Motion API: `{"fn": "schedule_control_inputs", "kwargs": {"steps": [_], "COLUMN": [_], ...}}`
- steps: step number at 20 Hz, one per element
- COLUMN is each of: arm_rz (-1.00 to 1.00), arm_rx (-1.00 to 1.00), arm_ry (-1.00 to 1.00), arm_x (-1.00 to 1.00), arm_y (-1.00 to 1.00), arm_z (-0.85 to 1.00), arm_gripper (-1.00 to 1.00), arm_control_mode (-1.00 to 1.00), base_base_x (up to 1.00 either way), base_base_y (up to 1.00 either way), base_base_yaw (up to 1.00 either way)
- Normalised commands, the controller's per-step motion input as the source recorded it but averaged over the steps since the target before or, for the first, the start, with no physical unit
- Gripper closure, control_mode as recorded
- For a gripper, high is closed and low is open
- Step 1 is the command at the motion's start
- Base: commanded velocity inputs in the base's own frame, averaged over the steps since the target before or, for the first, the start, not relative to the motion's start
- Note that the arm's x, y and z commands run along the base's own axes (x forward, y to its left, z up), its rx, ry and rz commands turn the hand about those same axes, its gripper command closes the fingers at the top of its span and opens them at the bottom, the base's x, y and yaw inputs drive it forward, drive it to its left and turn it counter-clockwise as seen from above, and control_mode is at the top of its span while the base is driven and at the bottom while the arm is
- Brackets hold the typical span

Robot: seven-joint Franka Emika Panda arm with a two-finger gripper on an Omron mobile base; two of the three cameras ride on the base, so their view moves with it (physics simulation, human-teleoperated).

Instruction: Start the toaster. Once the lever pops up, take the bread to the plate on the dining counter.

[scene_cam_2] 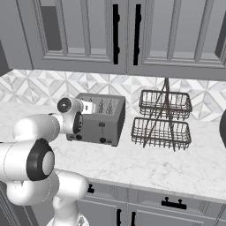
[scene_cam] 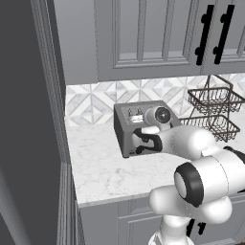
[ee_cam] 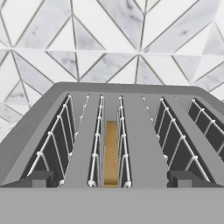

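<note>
Fingers (ee_cam: pixel 112 180) apart over bread (ee_cam: pixel 111 153) (mostly sunk)

the arm's white wrist hangs over the grey toaster (scene_cam: pixel 125 131) beside a wire basket rack (scene_cam: pixel 213 112).

Grey toaster (scene_cam_2: pixel 100 119); golden-brown bread (ee_cam: pixel 111 153); white, grey-veined worktop (scene_cam_2: pixel 176 165); grey-and-white diamond-patterned backsplash (scene_cam: pixel 91 103); dark wire basket rack (scene_cam_2: pixel 162 118).

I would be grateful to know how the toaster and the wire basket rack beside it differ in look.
The toaster is a solid, boxy grey metal block; the wire basket rack is open dark wire you can see through. The toaster sits low with slots on top; the rack rises taller in two tiers. Both stand on the marble worktop against the patterned backsplash.
</note>
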Motion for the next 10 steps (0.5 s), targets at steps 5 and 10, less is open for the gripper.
{"fn": "schedule_control_inputs", "kwargs": {"steps": [5,10], "arm_rz": [0.0,0.0], "arm_rx": [0.0,0.0], "arm_ry": [0.0,0.0], "arm_x": [0.0,0.0], "arm_y": [0.0,0.0], "arm_z": [0.0,0.0], "arm_gripper": [-1.0,-1.0], "arm_control_mode": [-1.0,-1.0], "base_base_x": [0.0,0.0], "base_base_y": [0.0,0.0], "base_base_yaw": [0.0,0.0]}}
